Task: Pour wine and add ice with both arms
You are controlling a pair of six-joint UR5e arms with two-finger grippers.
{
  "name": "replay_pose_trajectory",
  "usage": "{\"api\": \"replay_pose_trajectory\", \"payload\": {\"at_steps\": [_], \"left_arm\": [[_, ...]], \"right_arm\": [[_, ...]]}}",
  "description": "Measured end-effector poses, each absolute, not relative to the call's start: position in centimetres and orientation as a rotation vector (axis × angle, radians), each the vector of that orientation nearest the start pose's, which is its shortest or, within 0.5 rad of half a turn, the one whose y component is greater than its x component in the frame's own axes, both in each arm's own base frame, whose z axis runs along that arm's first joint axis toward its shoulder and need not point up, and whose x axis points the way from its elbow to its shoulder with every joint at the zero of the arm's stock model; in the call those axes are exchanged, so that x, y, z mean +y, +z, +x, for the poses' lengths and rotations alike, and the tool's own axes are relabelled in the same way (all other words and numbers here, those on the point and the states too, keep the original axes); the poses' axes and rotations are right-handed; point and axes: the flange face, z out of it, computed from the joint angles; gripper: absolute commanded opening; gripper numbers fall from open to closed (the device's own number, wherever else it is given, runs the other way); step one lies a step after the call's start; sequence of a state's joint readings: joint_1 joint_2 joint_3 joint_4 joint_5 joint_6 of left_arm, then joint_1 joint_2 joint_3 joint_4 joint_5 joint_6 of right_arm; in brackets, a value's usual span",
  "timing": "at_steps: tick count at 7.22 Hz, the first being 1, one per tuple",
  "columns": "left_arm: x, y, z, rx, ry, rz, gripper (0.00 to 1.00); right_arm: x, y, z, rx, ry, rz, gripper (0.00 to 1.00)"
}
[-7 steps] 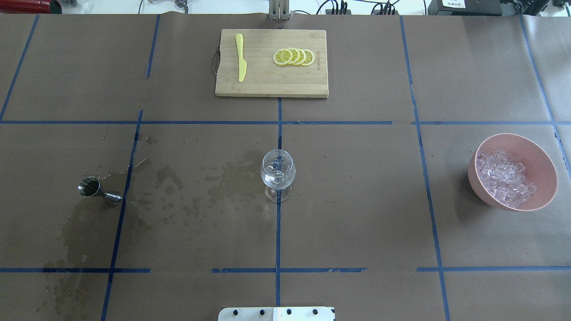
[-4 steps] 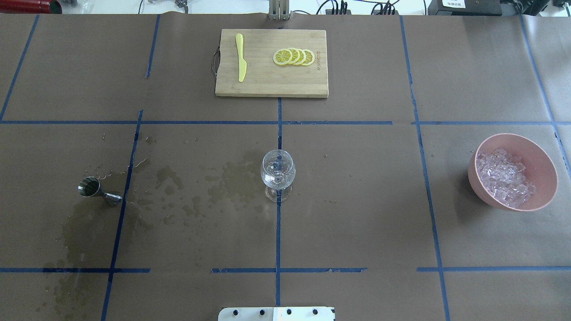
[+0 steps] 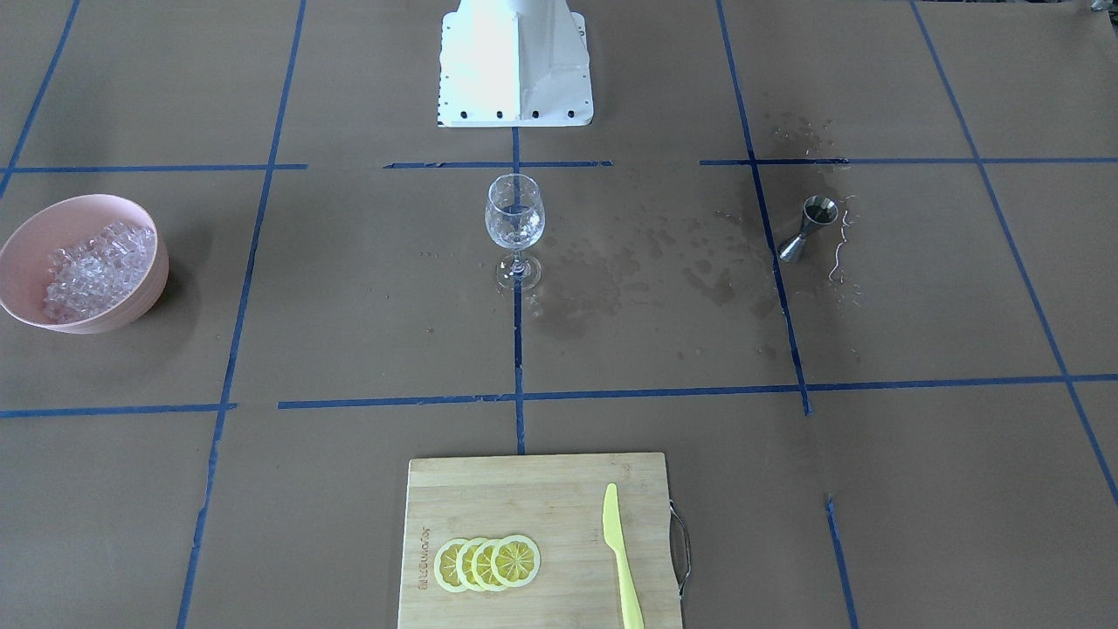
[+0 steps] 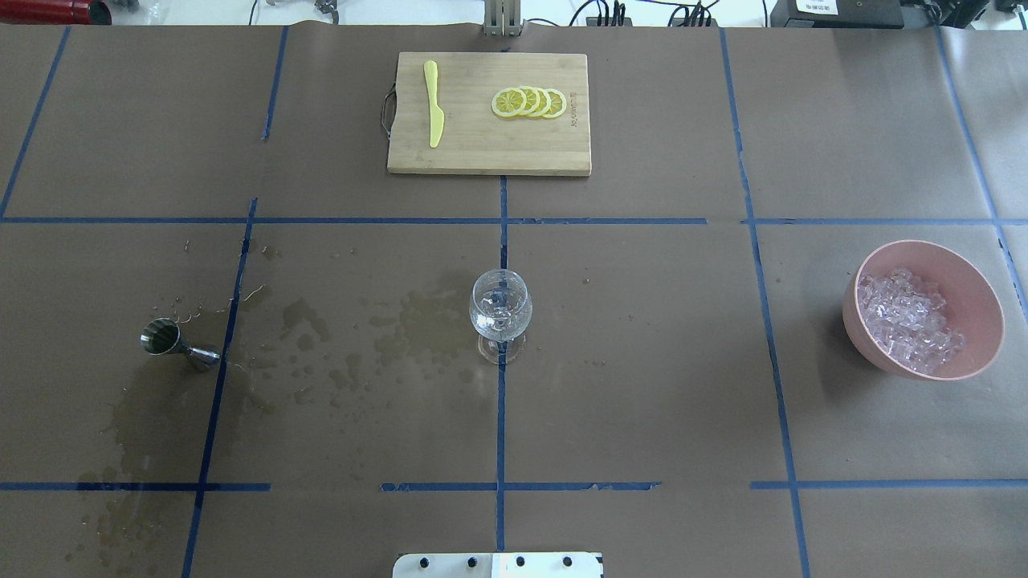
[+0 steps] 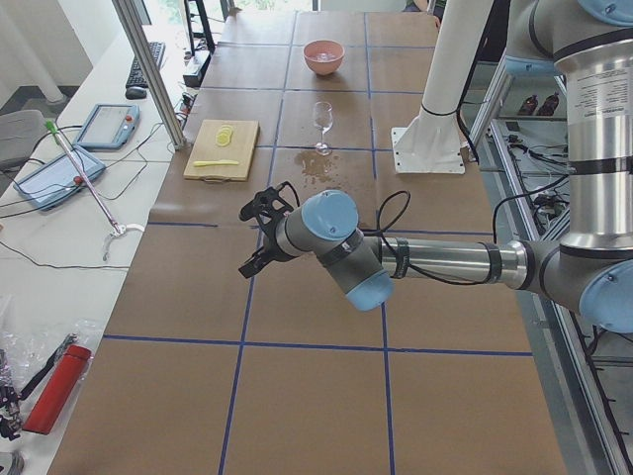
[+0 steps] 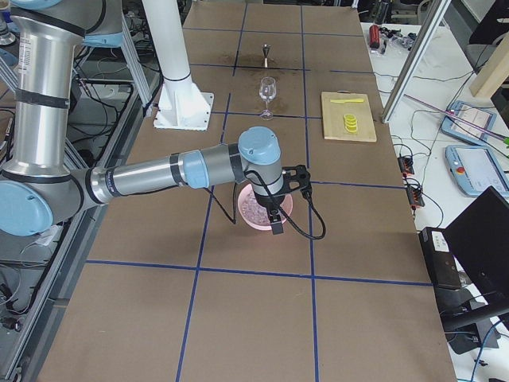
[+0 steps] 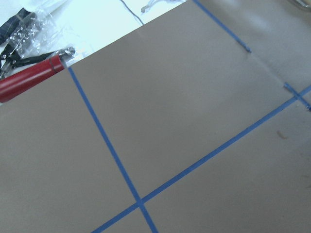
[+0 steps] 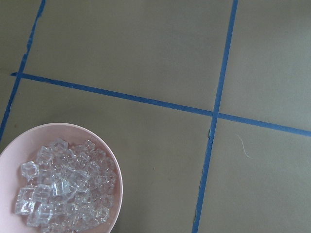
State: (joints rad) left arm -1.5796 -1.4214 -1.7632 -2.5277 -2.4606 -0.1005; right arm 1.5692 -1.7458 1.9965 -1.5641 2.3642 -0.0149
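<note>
I see my left arm (image 5: 445, 262) level across the left side view's middle, left gripper (image 5: 254, 237) at centre left. My right arm (image 6: 151, 177) reaches the right side view's centre, right gripper (image 6: 277, 216) pointing down. Both grippers open and empty.

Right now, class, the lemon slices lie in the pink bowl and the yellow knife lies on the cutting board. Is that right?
No. The overhead view shows the lemon slices on the cutting board, beside the yellow knife; the pink bowl holds only ice.
</note>
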Motion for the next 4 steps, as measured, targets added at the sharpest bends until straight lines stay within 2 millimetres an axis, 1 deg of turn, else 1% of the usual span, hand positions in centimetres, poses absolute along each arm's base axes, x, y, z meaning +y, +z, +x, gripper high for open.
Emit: {"api": "replay_pose_trajectory", "payload": {"at_steps": [1, 2, 3, 4], "left_arm": [[-43.5, 50.0, -3.9, 0.897, 0.329, 0.889, 1.00], [-43.6, 47.9, -0.9, 0.927, 0.281, 0.882, 1.00], [-43.6, 46.3, 2.7, 0.946, 0.218, 0.888, 1.00], [-43.2, 45.6, 6.3, 0.975, 0.154, 0.904, 1.00]], "right_arm": [[-42.0, 52.3, 6.2, -0.787, -0.120, 0.255, 1.00], [-42.0, 52.2, 6.2, -0.787, -0.120, 0.258, 1.00], [-42.0, 52.1, 6.2, -0.787, -0.120, 0.257, 1.00], [-41.9, 52.2, 6.2, -0.788, -0.119, 0.256, 1.00]]}}
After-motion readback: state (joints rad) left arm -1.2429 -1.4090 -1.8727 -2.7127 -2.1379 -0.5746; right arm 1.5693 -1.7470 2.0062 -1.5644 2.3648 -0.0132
